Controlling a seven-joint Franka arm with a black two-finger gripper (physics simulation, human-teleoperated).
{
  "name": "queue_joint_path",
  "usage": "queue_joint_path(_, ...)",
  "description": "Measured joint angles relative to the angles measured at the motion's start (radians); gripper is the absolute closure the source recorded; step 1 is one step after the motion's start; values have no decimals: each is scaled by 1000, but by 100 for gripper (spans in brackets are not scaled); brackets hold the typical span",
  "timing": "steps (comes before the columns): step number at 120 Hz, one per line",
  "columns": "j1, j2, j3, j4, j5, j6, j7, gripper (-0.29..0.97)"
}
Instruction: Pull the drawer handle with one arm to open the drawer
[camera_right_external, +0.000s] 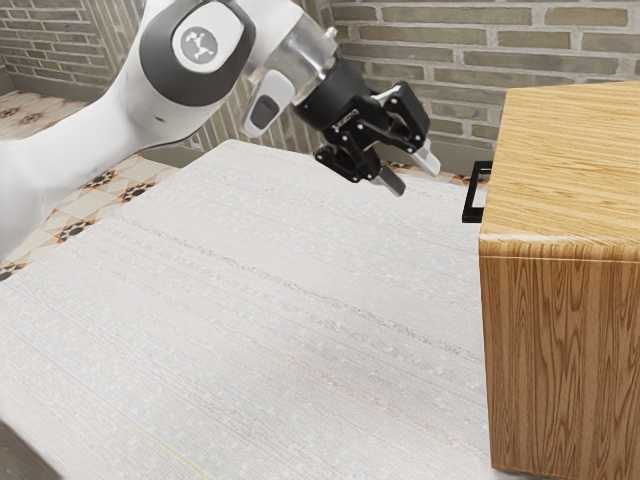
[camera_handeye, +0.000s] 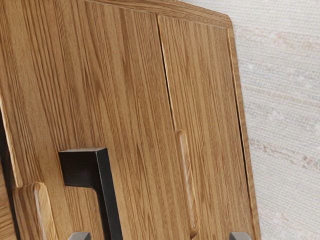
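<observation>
On the front of the wooden cabinet (camera_right_external: 560, 200), the black drawer handle (camera_right_external: 470, 195) stands up and down. It is near the gripper (camera_right_external: 415, 178), toward the exterior view's right, and they do not touch. The gripper's two fingers (camera_right_external: 428, 160) are spread wide apart and hold nothing (I think the hand must go forward until the bar sits between them).

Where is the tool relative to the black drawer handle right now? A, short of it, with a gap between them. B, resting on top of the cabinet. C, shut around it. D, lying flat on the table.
A: in the exterior view the tool hangs open above the table, with a clear gap to the black handle on the wooden cabinet.
</observation>
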Motion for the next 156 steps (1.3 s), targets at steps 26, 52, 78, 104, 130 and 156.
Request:
queue_joint_path(26, -39, 30, 9, 28, 0, 18, -17, 37)
queue_joint_path(52, -59, 67, 10, 36, -2, 33, -77, 37)
queue_joint_path(78, -68, 93, 8, 36, -3, 49, -154, 37)
queue_joint_path(104, -88, 115, 23, 32, 2, 67, -206, 43)
queue_joint_path(130, -71, 106, 48, 23, 4, 75, -234, 71)
queue_joint_path(156, 35, 77, -11, 4, -6, 73, -248, 78)
